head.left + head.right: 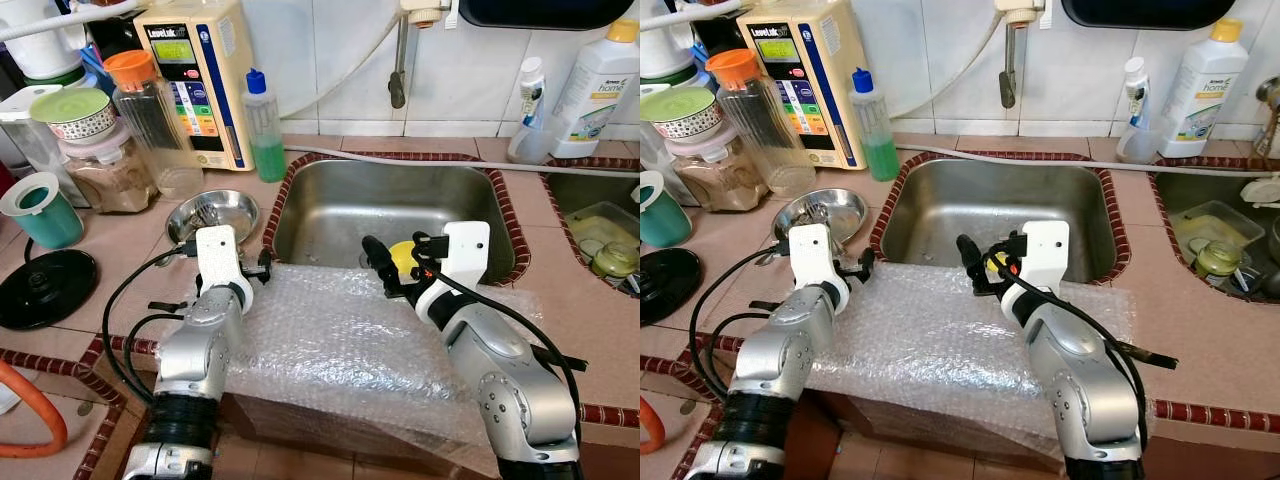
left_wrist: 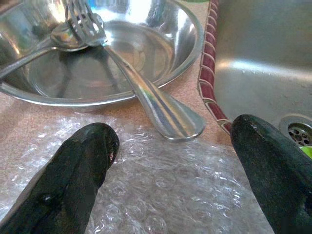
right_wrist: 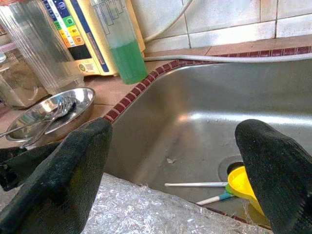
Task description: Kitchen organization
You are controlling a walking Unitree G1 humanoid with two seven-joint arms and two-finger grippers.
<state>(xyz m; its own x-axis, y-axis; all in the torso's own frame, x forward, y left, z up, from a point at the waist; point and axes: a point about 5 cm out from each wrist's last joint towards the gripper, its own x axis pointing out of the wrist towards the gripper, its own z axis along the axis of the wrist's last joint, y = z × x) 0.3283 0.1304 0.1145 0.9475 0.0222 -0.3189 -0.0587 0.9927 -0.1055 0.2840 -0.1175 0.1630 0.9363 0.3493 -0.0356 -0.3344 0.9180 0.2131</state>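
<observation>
Left wrist view: left gripper (image 2: 170, 146) spread open over clear bubble wrap (image 1: 330, 340), facing a steel fork (image 2: 141, 92) in the shallow steel bowl (image 2: 190, 34) | right gripper (image 3: 175, 170) open above the sink (image 1: 330, 215) | best approach: straddle the fork's overhanging handle, then close.

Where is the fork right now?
The fork lies in the shiny metal bowl on the counter, just left of the sink. Its handle sticks out over the bowl's rim toward the bubble wrap, just ahead of the open left gripper.
</observation>
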